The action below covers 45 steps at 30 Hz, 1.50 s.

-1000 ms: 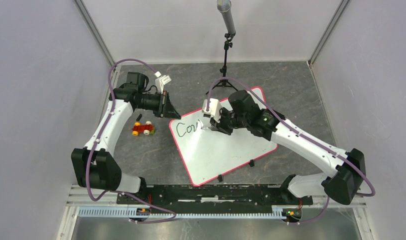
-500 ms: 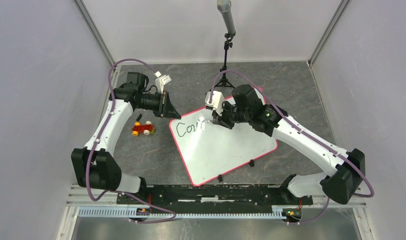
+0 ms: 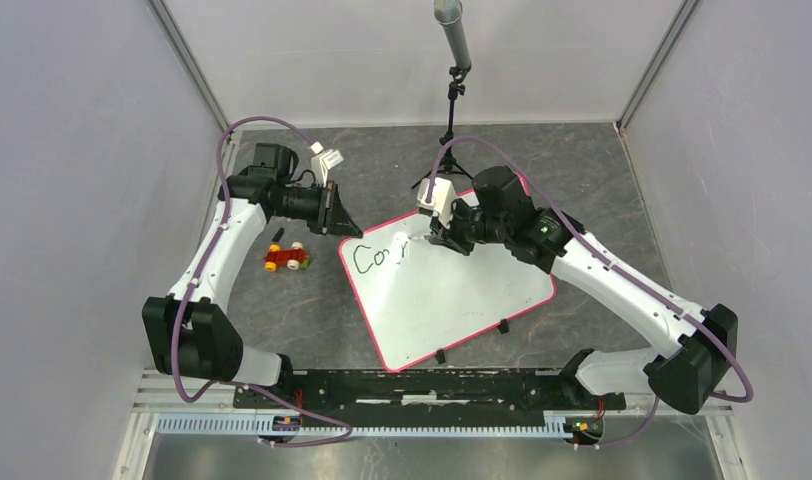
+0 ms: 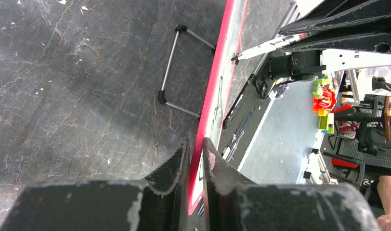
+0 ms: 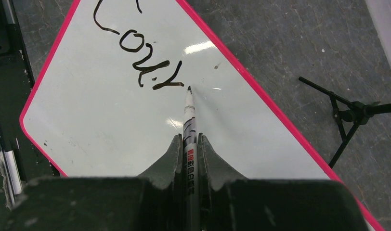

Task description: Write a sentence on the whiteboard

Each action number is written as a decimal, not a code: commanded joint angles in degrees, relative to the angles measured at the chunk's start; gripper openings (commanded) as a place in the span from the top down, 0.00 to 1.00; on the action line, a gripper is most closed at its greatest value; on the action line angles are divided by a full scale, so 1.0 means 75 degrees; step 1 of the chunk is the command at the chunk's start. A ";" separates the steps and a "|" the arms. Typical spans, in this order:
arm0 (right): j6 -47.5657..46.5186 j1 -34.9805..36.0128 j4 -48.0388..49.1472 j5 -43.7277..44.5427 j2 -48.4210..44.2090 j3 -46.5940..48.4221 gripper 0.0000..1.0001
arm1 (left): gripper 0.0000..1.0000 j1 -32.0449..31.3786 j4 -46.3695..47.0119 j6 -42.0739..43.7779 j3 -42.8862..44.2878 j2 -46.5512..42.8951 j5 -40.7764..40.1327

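The whiteboard [image 3: 452, 290] with its pink-red rim lies tilted on the grey floor. Black script on it reads "Cour" [image 3: 374, 256], also in the right wrist view [image 5: 136, 53]. My left gripper [image 3: 340, 227] is shut on the board's left corner; the rim [image 4: 210, 101] runs between its fingers. My right gripper [image 3: 434, 240] is shut on a white marker [image 5: 188, 125], whose tip [image 5: 189, 88] is at the board just after the last letter. The rest of the sentence does not show.
A red and yellow toy car [image 3: 286, 258] sits left of the board, a small black cap [image 3: 278, 235] beside it. A microphone stand [image 3: 450, 110] stands behind the board, its legs in the right wrist view [image 5: 347, 115]. Walls enclose the floor.
My right gripper moved slightly up the board with the marker. The script grew from "Cou" to "Cour". The left arm has not moved.
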 commanded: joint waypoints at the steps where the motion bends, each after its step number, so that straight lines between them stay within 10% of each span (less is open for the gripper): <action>1: -0.0037 -0.0109 0.0047 0.0009 -0.0252 0.0044 1.00 | 0.98 -0.0168 -0.0082 0.0155 0.0213 0.0099 0.0008; 45: -0.0204 -0.0340 -0.0054 0.0066 -0.0038 -0.0140 1.00 | 0.98 -0.0168 -0.0086 0.0176 0.0171 0.0081 -0.0028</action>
